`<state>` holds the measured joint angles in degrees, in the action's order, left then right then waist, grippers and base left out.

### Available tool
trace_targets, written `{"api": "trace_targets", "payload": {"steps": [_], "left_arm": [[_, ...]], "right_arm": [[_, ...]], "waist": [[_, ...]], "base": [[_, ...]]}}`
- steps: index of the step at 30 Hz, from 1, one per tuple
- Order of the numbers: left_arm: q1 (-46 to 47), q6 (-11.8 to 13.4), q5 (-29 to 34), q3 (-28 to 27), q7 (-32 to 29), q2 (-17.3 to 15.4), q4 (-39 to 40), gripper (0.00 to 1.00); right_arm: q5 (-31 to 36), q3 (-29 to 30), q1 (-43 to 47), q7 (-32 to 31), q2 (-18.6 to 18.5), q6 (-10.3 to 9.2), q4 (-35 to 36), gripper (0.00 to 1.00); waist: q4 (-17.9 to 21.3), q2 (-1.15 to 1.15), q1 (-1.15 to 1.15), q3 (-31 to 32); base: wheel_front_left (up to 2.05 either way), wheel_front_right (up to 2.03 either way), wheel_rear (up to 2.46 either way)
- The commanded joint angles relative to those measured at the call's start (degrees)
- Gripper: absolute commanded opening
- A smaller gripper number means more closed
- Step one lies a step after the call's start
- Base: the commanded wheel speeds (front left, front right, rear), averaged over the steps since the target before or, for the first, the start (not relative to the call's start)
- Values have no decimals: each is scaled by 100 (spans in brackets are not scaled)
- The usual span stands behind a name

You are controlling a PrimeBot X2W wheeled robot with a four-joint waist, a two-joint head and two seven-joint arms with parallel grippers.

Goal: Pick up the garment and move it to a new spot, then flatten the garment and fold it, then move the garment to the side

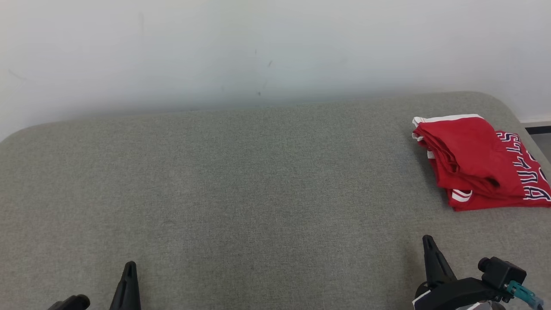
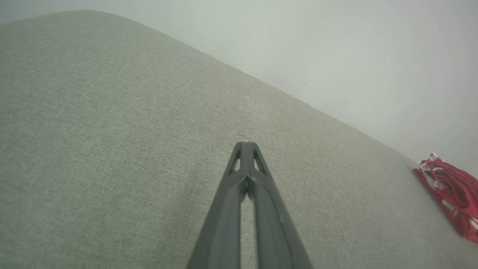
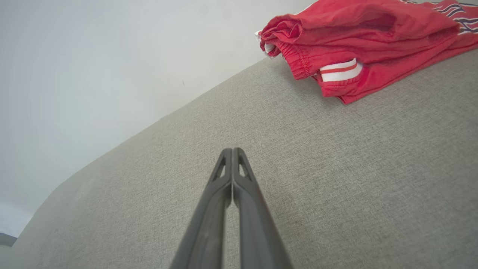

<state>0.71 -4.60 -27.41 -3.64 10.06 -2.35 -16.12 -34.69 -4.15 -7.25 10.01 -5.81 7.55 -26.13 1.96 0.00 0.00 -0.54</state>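
Observation:
The garment (image 1: 478, 161) is red with white trim and dark lettering, lying folded in a compact stack at the far right of the grey padded surface (image 1: 241, 193). It shows at the right edge of the left wrist view (image 2: 453, 194) and at the top right of the right wrist view (image 3: 358, 41). My left gripper (image 1: 129, 269) sits at the lower left, shut and empty, far from the garment (image 2: 245, 146). My right gripper (image 1: 427, 241) is at the lower right, shut and empty, a little in front of the garment (image 3: 232, 152).
A pale wall (image 1: 258, 51) runs behind the surface's far edge. The surface's rounded right corner (image 1: 512, 107) lies just beyond the garment, with a dark strip of floor past it.

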Motion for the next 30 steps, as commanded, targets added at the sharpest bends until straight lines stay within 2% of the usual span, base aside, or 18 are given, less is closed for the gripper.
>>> {"api": "trace_targets", "payload": {"steps": [1,30], "left_arm": [[157,-30,-245,-31,-43,-22,101,0],[328,-133,-2613,-130,-654,-39,155,0]], "right_arm": [[-230,61,-74,-54,6,-2,138,0],[-2326,447,-8,-661,116,-4,558,0]], "waist": [[-3,0,0,0],[-55,0,0,10]], "base": [[0,0,0],[0,0,0]]}}
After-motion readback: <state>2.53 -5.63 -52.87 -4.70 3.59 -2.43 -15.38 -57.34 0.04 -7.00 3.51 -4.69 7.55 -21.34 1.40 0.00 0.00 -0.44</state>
